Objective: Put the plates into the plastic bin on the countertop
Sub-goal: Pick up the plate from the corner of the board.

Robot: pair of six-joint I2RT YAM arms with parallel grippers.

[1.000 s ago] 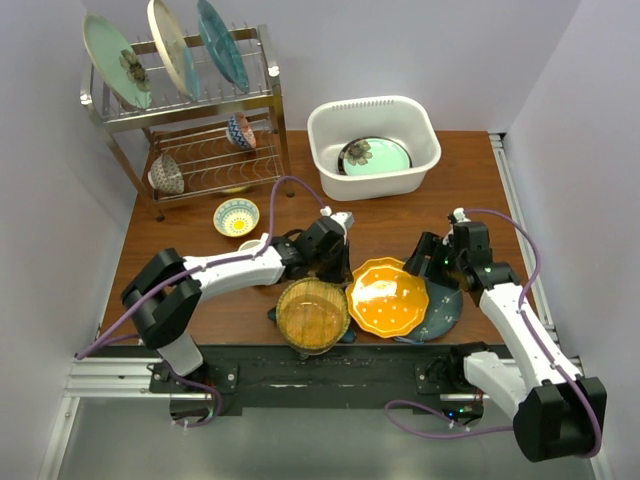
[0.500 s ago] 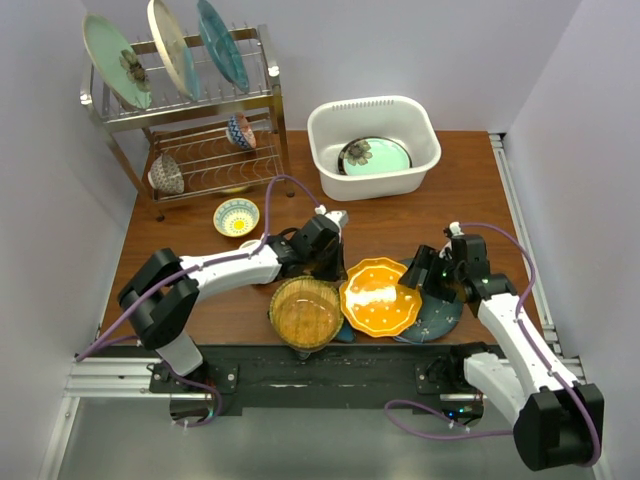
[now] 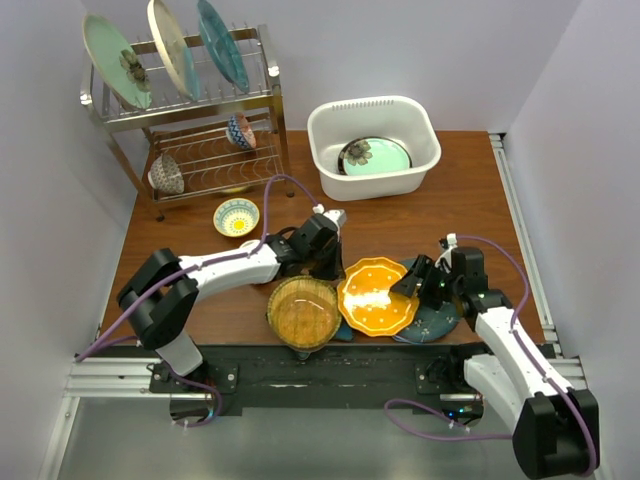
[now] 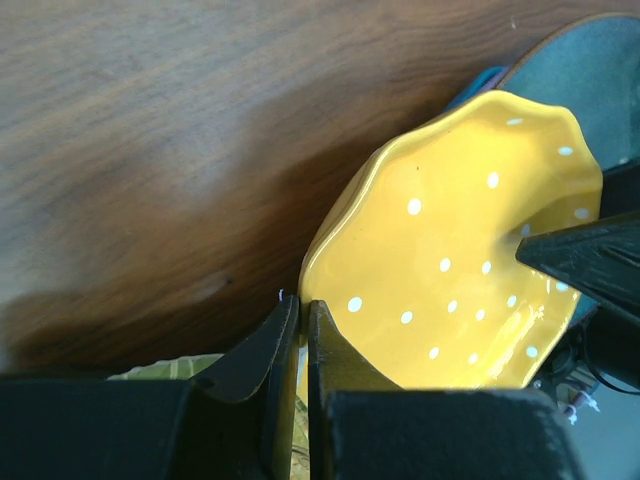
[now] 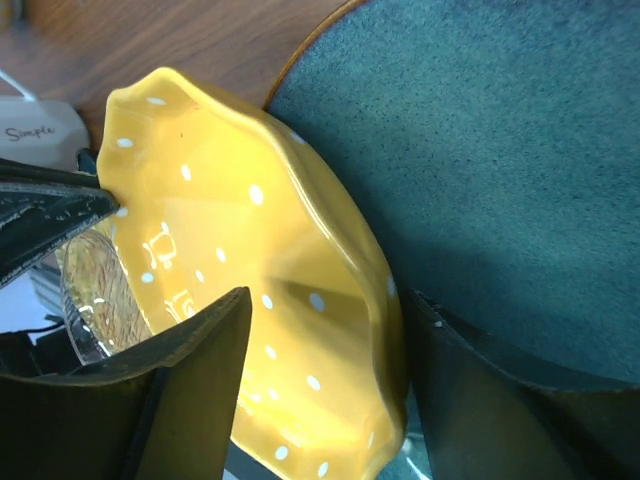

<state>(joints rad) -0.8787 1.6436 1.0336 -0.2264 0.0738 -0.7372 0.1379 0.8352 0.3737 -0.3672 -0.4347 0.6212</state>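
The orange dotted plate (image 3: 378,297) is tilted up on the countertop (image 3: 450,210). My left gripper (image 3: 326,264) is shut on the plate's left rim; in the left wrist view the left gripper (image 4: 303,305) pinches the edge of the orange plate (image 4: 450,270). My right gripper (image 3: 415,285) stands open astride the opposite rim. Seen from the right wrist, the right gripper (image 5: 325,300) has one finger over the orange plate (image 5: 220,220) and one on the dark teal plate (image 5: 500,150) beneath. The amber plate (image 3: 305,313) lies to the left. A mint flower plate (image 3: 375,155) lies in the plastic bin (image 3: 325,150).
A steel wire rack (image 3: 185,110) at the back left holds three upright plates and small bowls. A patterned bowl (image 3: 237,216) sits on the wood in front of it. The dark teal plate (image 3: 443,318) lies near the front edge under the orange one.
The orange plate has shifted left and tipped up in the left gripper. The right gripper has come in leftward onto the plate's right rim and its jaws have narrowed.
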